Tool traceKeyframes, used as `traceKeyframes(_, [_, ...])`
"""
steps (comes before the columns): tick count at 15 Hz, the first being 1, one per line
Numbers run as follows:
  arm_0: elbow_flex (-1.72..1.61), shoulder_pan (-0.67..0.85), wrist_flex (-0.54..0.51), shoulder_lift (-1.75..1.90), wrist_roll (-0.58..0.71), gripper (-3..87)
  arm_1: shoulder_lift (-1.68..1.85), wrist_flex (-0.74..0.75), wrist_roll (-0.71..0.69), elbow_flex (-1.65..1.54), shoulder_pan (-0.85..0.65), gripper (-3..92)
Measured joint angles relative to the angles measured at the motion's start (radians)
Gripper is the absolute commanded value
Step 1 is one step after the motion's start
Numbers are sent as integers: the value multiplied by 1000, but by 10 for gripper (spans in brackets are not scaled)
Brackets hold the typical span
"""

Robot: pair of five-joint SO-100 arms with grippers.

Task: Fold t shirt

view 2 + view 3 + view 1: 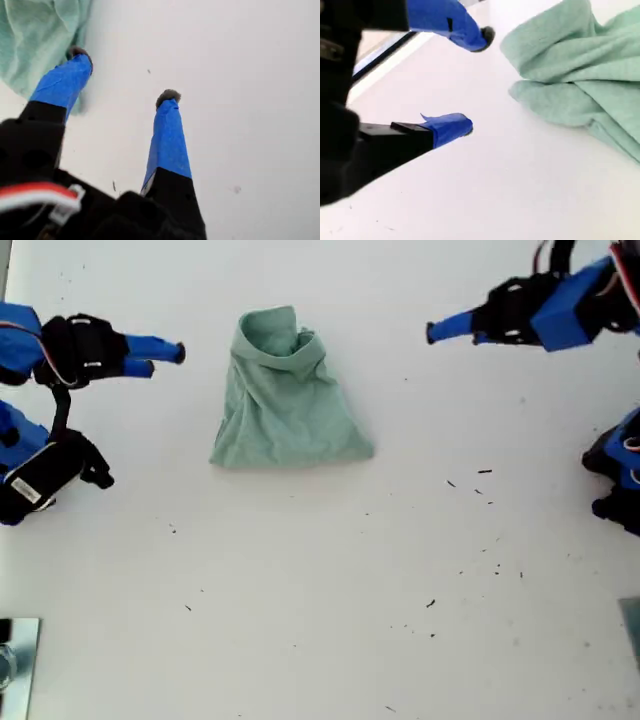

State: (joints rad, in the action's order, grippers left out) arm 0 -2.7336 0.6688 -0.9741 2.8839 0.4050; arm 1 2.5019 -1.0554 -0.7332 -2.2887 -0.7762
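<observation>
While the t shirt (285, 400) lies bunched in a small green heap on the white counter (320, 590), both arms stay off it. My first hand (124, 74) is wide open near the t shirt's edge, holding nothing. My second hand (477, 80) is open too, beside the t shirt, holding nothing.

No readable text or markings.

T shirt (35, 40) cut off in both wrist views; sleeves hidden inside folds.
</observation>
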Motion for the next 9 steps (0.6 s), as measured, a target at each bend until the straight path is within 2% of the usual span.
traceKeyframes(1, [-80,-71,11,74,-18,189,160,-2,2,-156,12,236])
traceKeyframes(4, [-325,-290,23,417,-144,151,657,-80,87,-561,91,208])
traceKeyframes(6, [-434,-342,12,532,-209,164,933,-173,225,-729,132,197])
traceKeyframes(7, [-479,-350,-35,640,-215,160,969,-207,279,-749,161,196])
traceKeyframes(9, [-497,-442,-52,703,-224,161,989,-255,449,-752,192,194])
